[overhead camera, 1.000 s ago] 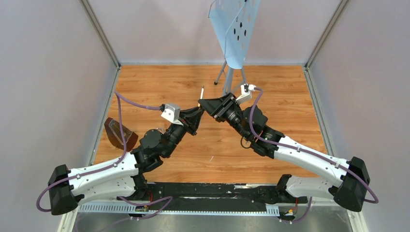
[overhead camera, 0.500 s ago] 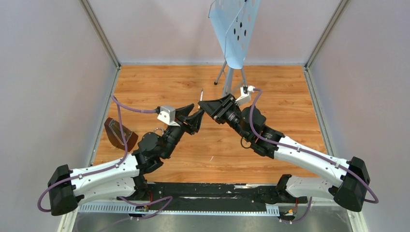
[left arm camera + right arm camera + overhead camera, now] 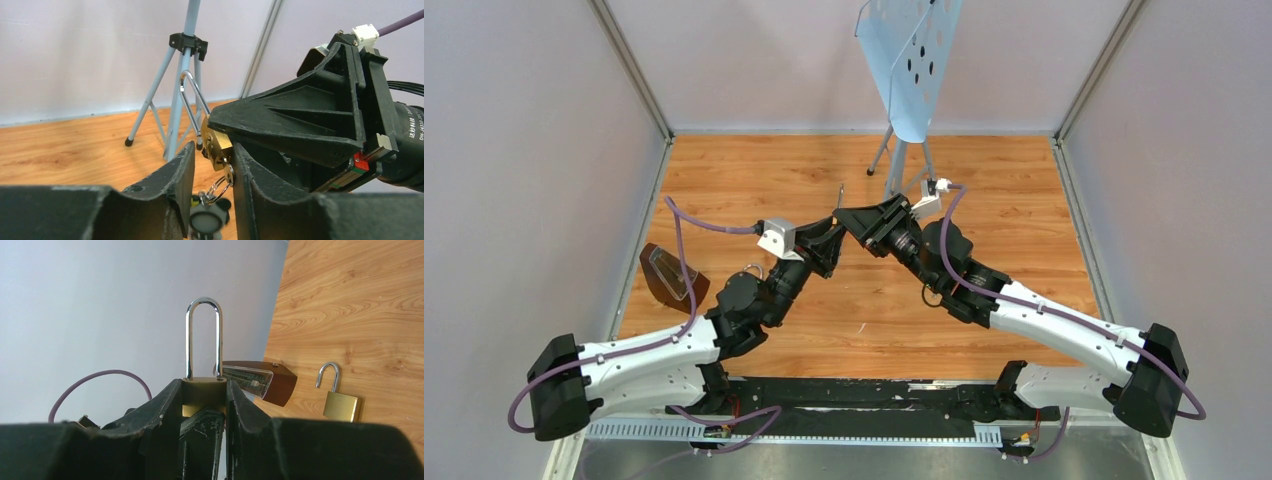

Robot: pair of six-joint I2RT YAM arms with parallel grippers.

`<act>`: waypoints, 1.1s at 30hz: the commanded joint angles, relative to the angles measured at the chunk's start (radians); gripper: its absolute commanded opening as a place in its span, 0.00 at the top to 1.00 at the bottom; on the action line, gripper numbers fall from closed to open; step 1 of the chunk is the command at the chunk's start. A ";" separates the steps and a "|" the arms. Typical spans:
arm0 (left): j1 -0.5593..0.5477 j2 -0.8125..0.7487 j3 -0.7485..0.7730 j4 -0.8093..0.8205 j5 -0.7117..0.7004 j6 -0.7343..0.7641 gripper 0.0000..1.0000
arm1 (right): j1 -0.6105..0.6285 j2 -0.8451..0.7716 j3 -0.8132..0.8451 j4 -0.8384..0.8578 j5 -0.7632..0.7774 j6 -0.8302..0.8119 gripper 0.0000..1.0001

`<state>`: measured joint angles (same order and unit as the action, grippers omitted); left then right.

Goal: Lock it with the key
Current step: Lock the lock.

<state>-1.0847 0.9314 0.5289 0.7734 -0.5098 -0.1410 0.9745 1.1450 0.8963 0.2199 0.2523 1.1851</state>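
Note:
My right gripper (image 3: 202, 385) is shut on the brass padlock (image 3: 202, 389), held up in the air with its long steel shackle (image 3: 203, 335) pointing away. From the left wrist, the padlock (image 3: 216, 145) hangs just past my left gripper (image 3: 213, 156). The key (image 3: 229, 173) sits in its keyhole, with a ring and a black-and-white fob (image 3: 210, 221) dangling below. The left jaws stand apart around the key's head. The head lies against the right finger (image 3: 255, 190) and the left finger (image 3: 172, 180) is clear of it. From above, both grippers (image 3: 829, 238) (image 3: 849, 217) meet mid-table.
A second brass padlock (image 3: 341, 404) lies on the wood floor with its shackle open. A brown wedge-shaped box (image 3: 257, 381) lies beside it, near the left wall (image 3: 669, 277). A light blue perforated stand on a tripod (image 3: 909, 60) rises at the back.
The left jaws went from nearly closed to wide apart, then narrowed a little. The left wrist drew back slightly and returned. The right arm held still with the padlock.

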 commanded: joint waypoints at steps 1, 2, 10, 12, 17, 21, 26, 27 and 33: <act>0.001 0.012 0.010 0.057 -0.015 0.029 0.64 | 0.002 -0.001 0.033 0.015 -0.006 0.039 0.89; 0.002 0.014 0.013 0.054 -0.019 0.029 0.68 | 0.001 -0.001 0.034 0.013 -0.008 0.038 0.89; 0.002 0.018 0.042 0.017 -0.039 0.024 1.00 | 0.001 0.002 0.038 -0.032 0.010 0.019 0.86; 0.000 0.020 0.044 0.018 -0.040 0.028 1.00 | 0.001 0.003 0.039 -0.043 0.010 0.014 0.79; 0.001 -0.002 0.044 -0.021 -0.024 0.020 1.00 | 0.000 -0.028 0.021 -0.053 0.025 -0.033 0.37; 0.001 -0.041 0.045 -0.073 0.033 0.016 1.00 | -0.010 -0.060 0.009 -0.072 0.018 -0.069 0.32; 0.000 -0.080 0.048 -0.131 0.117 0.014 1.00 | -0.023 -0.066 0.027 -0.126 0.006 -0.070 0.33; 0.001 -0.084 0.046 -0.134 0.136 0.013 1.00 | -0.027 -0.063 0.033 -0.136 0.002 -0.065 0.33; 0.000 -0.108 0.040 -0.153 0.211 0.005 1.00 | -0.043 -0.032 0.069 -0.162 -0.037 -0.061 0.41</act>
<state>-1.0847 0.8478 0.5316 0.5976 -0.3710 -0.1299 0.9390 1.0988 0.9062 0.0685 0.2485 1.1343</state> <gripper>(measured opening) 0.215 0.616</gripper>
